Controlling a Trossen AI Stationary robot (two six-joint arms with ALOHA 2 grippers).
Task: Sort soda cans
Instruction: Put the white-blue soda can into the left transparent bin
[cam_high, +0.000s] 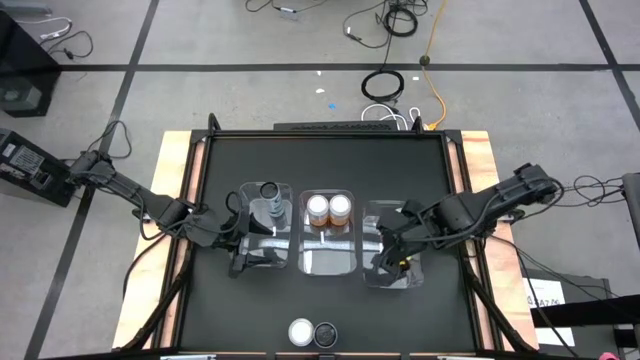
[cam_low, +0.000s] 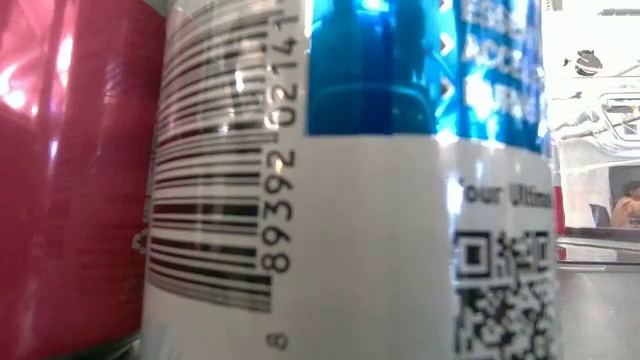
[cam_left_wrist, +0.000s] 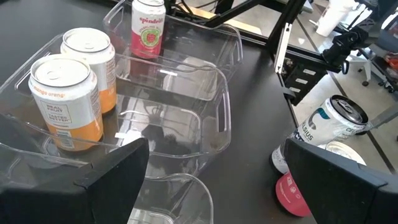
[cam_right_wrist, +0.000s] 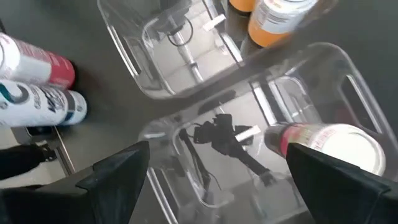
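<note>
Two orange cans (cam_high: 329, 209) sit in the middle bin (cam_high: 328, 262). Left gripper (cam_high: 243, 258) hangs over the bin left of it, right gripper (cam_high: 392, 262) over the right one, both with fingers spread, holding nothing.

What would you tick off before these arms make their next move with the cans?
1. Left end effector open and empty: ok.
2. Right end effector open and empty: ok.
3. Orange cans together in the middle bin: ok.
4. Pink can upright in the right bin: ok.
5. Front-edge cans sorted into bins: not ok, both stand outside.
6. Which arm reaches them more easily: cannot tell.
</note>
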